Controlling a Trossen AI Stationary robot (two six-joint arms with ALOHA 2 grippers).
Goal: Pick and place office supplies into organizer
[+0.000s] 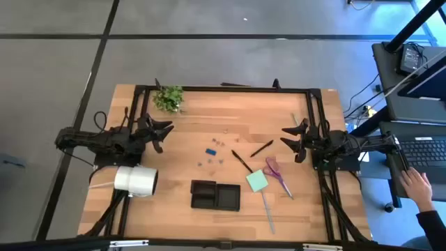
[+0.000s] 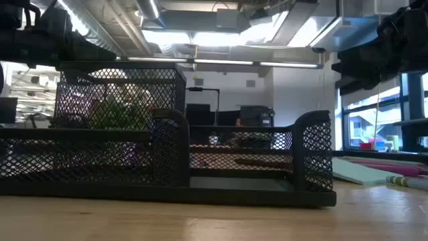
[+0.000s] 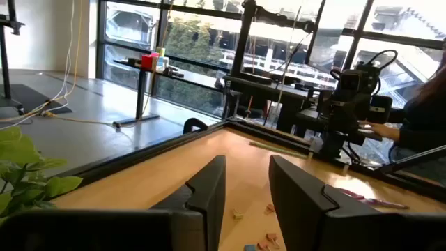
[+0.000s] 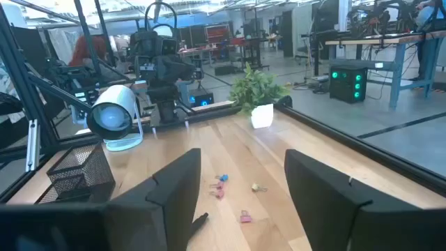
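The black mesh organizer (image 1: pixel 216 195) stands near the table's front edge, also close up in the low view (image 2: pixel 167 157). To its right lie a pale green sticky-note pad (image 1: pixel 256 181), purple-handled scissors (image 1: pixel 277 176) and a slim grey stick (image 1: pixel 267 209). Two black pens (image 1: pixel 261 148) (image 1: pixel 242 162) and small clips (image 1: pixel 212 151) lie mid-table. My left gripper (image 1: pixel 166 137) hovers open over the table's left part, pointing right, nothing between its fingers (image 3: pixel 209 192). My right gripper (image 1: pixel 286 137) hovers open over the right part, pointing left, also with nothing between its fingers (image 4: pixel 178 192).
A big white desk lamp stands at the front left beside the left arm. A small green plant (image 1: pixel 169 97) stands at the far left. A black frame (image 1: pixel 230 88) borders the table. A person's hand (image 1: pixel 417 183) rests at a keyboard off the right edge.
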